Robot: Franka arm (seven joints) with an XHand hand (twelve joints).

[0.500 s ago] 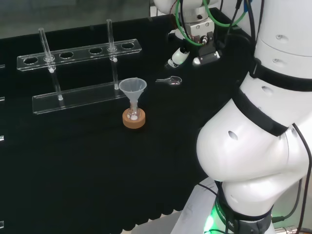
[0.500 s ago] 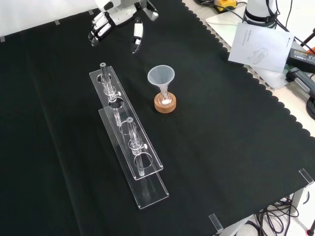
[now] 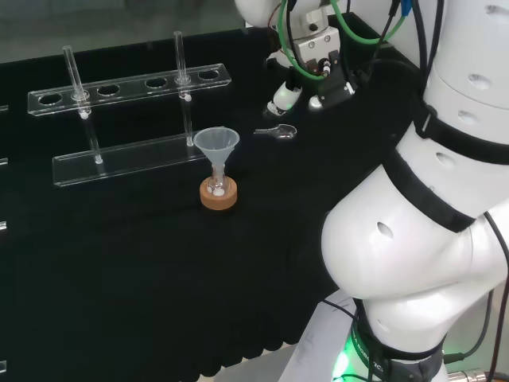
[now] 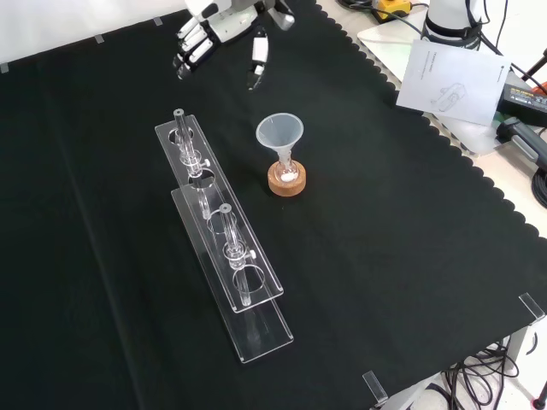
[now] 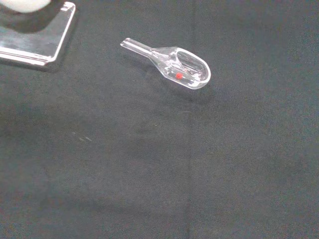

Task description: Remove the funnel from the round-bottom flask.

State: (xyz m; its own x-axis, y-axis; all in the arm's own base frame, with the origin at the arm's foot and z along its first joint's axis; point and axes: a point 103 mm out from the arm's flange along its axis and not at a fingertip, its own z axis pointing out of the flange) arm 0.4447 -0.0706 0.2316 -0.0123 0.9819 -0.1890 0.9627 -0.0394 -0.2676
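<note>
Now the hand (image 4: 224, 34), fingers relaxed and w/ nothing held, has moved nearer the funnel (image 4: 279, 134); approach underway, grasp not begun.

Flask (image 3: 216, 189) barely discernible under funnel (image 3: 216, 143)

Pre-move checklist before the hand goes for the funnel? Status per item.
1. Funnel seated upright in the flask: ok.
2. Flask sitting in the cork ring on the cloth: ok.
3. Hand holding nothing, fingers relaxed: ok.
4. Hand apart from the funnel, beyond it in the front view: ok.
5. Test tube rack stands beside the funnel with a gap: ok.
6. Clear scoop lies between hand and funnel in the head view; whether the path clears it: cannot tell.
</note>
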